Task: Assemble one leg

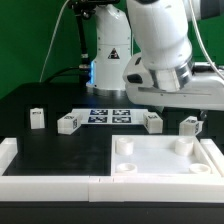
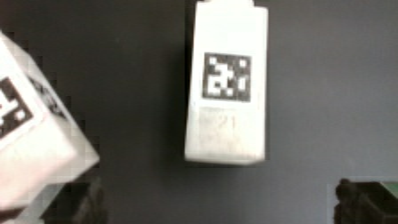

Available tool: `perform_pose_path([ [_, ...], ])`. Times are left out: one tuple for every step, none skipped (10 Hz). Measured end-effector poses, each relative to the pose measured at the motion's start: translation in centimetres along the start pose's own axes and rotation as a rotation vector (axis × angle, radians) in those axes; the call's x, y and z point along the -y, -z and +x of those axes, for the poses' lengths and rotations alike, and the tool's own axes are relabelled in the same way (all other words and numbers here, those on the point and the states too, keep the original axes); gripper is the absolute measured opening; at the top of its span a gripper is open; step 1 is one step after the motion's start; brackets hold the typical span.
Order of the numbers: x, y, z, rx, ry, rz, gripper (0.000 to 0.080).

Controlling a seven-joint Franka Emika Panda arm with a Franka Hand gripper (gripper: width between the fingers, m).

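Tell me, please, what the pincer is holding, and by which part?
Nothing: the pincer is open and empty, and a leg lies untouched just ahead of it.

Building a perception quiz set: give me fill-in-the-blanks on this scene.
1. ___ legs lie loose on the black table.
2. The gripper is ___, holding nothing.
3. The round sockets of the white tabletop hold ___ legs.
Missing words: four; open; no.
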State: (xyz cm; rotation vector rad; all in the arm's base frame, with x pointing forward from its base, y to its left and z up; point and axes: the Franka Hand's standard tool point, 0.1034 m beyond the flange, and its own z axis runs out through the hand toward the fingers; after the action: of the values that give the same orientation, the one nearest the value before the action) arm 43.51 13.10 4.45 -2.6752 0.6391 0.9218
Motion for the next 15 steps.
perform_pose_path([
  [-0.1,-0.1,0.0,0.143,-0.008,-0.006,0.0649],
  [-0.1,-0.3,0.0,0.265,-0.010,-0.015,0.0649],
  [0.1,-0.9,0.3,0.344,-0.018,-0.025,0.0649],
  [0.7,-1.3,0.8,0.312,-0.020,-0.023,0.0649],
  [0.8,-1.6,0.4,0.310,-0.017,-0.031,0.0649],
  [0.9,-2.3,0.3,0.317,-0.016,-0.039,0.0649],
  [1.0,-2.9,0.1,0.323,-0.013,-0.048,0.0649],
  [1.3,-3.3,0.0,0.323,-0.009,-0.055,0.0649],
  [1.5,-4.0,0.0,0.317,-0.005,-0.061,0.0649],
  [1.7,-4.5,-0.1,0.314,-0.002,-0.067,0.0649],
  [1.8,-4.7,-0.3,0.316,0.001,-0.073,0.0649],
  [1.8,-4.7,-0.2,0.315,0.002,-0.072,0.0649],
  [1.7,-4.6,-0.2,0.314,0.001,-0.071,0.0637],
  [1.7,-4.7,-0.2,0.314,0.001,-0.071,0.0637],
  [1.7,-4.7,-0.2,0.314,0.001,-0.071,0.0469],
])
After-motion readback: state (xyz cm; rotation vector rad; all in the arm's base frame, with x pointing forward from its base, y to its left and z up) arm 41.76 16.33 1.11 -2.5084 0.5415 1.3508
